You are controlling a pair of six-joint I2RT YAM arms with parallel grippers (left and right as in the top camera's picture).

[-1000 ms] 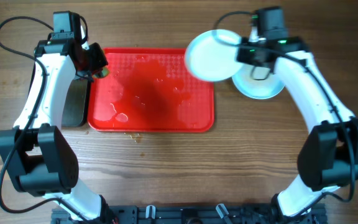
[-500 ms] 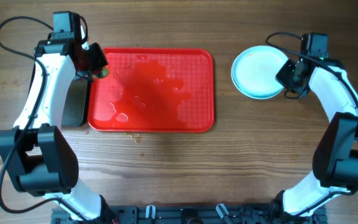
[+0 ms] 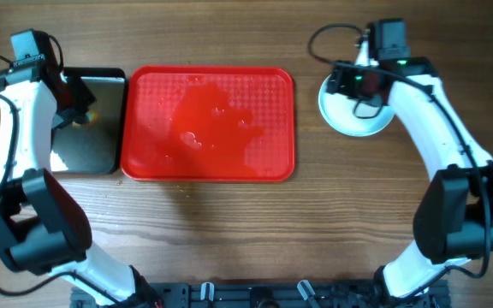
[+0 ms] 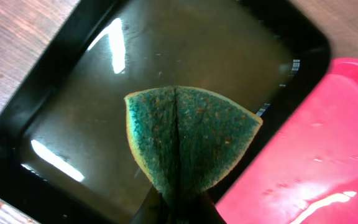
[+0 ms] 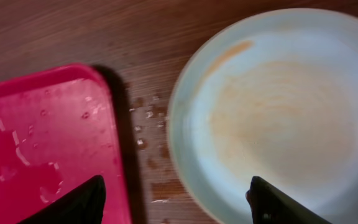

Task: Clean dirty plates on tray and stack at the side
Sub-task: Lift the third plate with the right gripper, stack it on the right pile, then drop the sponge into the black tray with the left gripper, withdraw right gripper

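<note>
The red tray point(image 3: 208, 124) lies mid-table, wet, with water drops on its surface; its edge also shows as the red tray point(image 5: 36, 143) in the right wrist view. The white plates point(image 3: 358, 115) sit on the wood to its right, and only the top plate point(image 5: 278, 106) shows, faintly orange-smeared. My right gripper point(image 3: 342, 84) point(image 5: 176, 202) hovers open over the plate's left rim, holding nothing. My left gripper point(image 3: 82, 107) point(image 4: 178, 210) is shut on a folded green sponge point(image 4: 188, 140) above the black pan.
A black pan point(image 3: 88, 128) point(image 4: 73, 93) of murky water stands against the tray's left side. Water drops point(image 5: 145, 127) lie on the wood between tray and plates. Both arms' bases stand at the near table edge.
The right gripper carried a plate from over the tray's corner to the plates at the right, let it go and opened. The left arm moved left with the sponge to above the black pan.
</note>
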